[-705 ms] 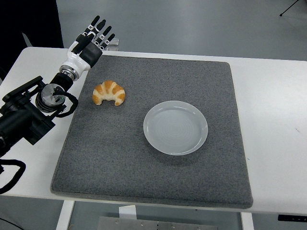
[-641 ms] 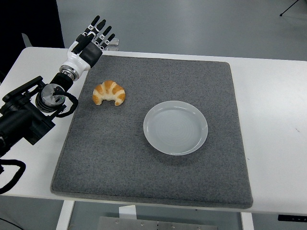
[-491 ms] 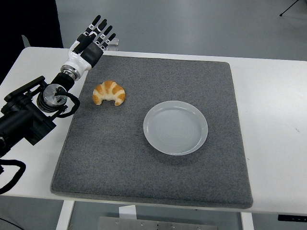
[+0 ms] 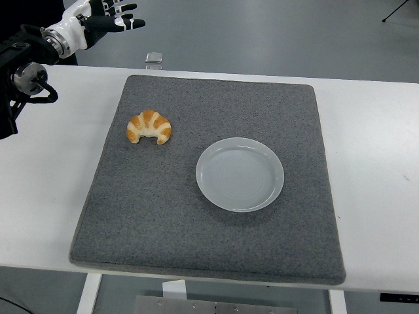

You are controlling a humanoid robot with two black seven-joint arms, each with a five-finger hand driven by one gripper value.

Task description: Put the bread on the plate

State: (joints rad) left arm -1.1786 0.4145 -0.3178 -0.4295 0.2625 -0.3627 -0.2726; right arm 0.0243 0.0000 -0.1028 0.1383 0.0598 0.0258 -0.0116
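Now left robot hand (image 4: 105,19) open, croissant (image 4: 148,126) w/ room round it.

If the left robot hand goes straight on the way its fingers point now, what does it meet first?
Probably nothing: the left robot hand points right, beyond the table's far edge, over the floor. The croissant lies nearer, off that line. Depth is unclear.

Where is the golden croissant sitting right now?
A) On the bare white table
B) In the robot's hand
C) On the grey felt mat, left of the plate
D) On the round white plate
C: the golden croissant lies on the grey felt mat, apart from the empty round white plate, while the left hand is up at the top left corner, holding nothing.
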